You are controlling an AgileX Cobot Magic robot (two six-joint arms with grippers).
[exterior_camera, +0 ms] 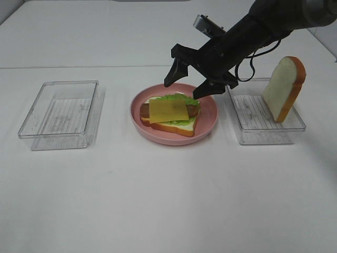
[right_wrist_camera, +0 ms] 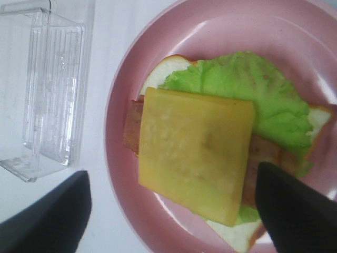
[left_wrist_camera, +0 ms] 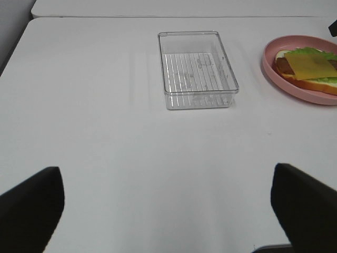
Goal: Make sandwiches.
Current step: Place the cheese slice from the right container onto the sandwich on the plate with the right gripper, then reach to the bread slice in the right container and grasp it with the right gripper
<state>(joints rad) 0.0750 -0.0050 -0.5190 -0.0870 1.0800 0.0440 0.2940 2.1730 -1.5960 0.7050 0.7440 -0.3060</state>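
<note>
glossy pink plastic plate (exterior_camera: pixel 209 119); clear ribbed plastic trays (exterior_camera: pixel 59 116); matt white table (exterior_camera: pixel 158 200).

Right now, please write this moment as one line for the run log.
right pincer: open, above plate | cheese: on top of sandwich | bread slice: leaning in right bin | left pincer: open, empty

Bright even overhead light, soft short shadows, faint sheen on clear plastic, close right-wrist view slightly soft

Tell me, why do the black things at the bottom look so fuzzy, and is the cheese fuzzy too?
In the right wrist view the gripper fingers sit too close to the camera, so they blur, while the cheese stays fairly sharp. In the left wrist view the fingers blur the same way. In the exterior high view everything looks sharp, with soft shadows.
</note>
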